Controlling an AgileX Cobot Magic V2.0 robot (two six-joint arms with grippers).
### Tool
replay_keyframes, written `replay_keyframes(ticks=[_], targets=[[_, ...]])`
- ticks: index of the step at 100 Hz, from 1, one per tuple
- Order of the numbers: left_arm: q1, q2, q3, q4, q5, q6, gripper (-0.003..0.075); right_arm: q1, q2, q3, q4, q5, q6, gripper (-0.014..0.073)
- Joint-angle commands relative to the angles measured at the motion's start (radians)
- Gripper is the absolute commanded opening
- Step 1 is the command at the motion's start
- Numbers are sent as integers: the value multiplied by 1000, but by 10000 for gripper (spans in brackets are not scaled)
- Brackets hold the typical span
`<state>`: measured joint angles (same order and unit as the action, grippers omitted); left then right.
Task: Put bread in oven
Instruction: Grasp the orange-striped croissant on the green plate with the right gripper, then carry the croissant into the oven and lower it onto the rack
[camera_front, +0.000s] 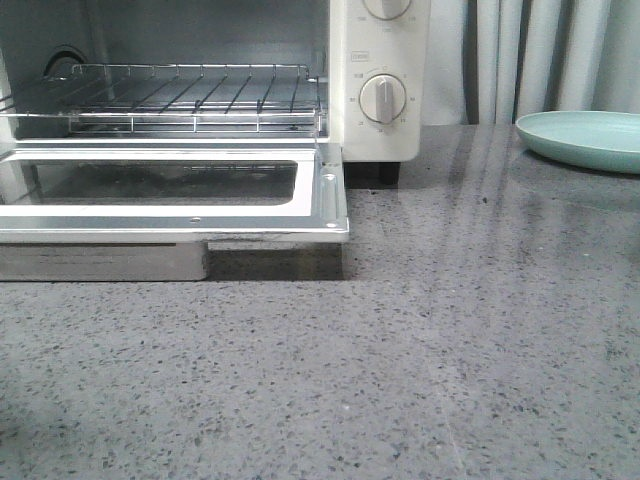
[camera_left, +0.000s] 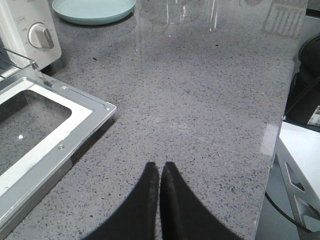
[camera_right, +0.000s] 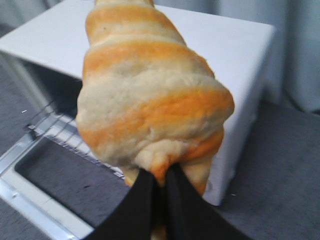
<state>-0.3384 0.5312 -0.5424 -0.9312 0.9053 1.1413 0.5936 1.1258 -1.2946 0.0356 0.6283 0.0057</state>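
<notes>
Right gripper (camera_right: 159, 181): its 2 black fingers were pinched on the lower end of the bread, the tips nearly meeting with dough squeezed between them.
Bread (camera_right: 150, 100): held up off the counter in the right gripper, rising away from the fingers; orange bands alternated with pale cream ones, and it filled most of the right wrist view, so its far tip was cut off at the frame edge.
Behind the bread: the oven (camera_right: 240, 65) showed as a white box, with the rack (camera_right: 55, 125) and the lowered door (camera_right: 30, 185) visible past the bread; the bread appeared to hang above and in front of the opening, though how far could not be told.
Left gripper (camera_left: 160, 172): its 2 black fingers were pressed together with nothing between them, poised over bare counter (camera_left: 200, 110).
Near the left gripper: the corner of the open door (camera_left: 75, 120) lay off to one side, apart from the fingers.
Oven (camera_front: 385, 60): in the front view the door (camera_front: 180, 225) was dropped flat and the wire rack (camera_front: 170, 100) sat inside with nothing on it; 1 full knob (camera_front: 382, 98) showed on the panel, another partly above it.
Plate (camera_front: 585, 140): pale green, on the counter (camera_front: 400, 350) well to the right of the oven.
Front view: neither gripper nor the bread appeared in it.
</notes>
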Motion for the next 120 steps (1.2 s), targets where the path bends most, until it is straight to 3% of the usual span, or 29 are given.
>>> replay_keyframes(ticks=[1, 18, 54, 72, 92, 120], targets=[[-8, 3, -26, -57, -22, 0, -22, 99, -8, -30, -5, -89, -34, -69], [-8, 1, -26, -57, -49, 0, -22, 223, 66, -30, -41, -100, -34, -69], [-8, -74, -26, -61, -117, 0, -22, 232, 240, -34, -45, -247, -34, -69], [-8, -101, -26, -61, -149, 0, -22, 232, 359, -109, -52, -250, -34, -69], [-8, -124, -26, -61, -161, 0, -22, 232, 491, -249, -115, -147, -34, -68], [-8, -125, -26, -61, -161, 0, -22, 232, 675, -433, -316, -21, -13, -67]])
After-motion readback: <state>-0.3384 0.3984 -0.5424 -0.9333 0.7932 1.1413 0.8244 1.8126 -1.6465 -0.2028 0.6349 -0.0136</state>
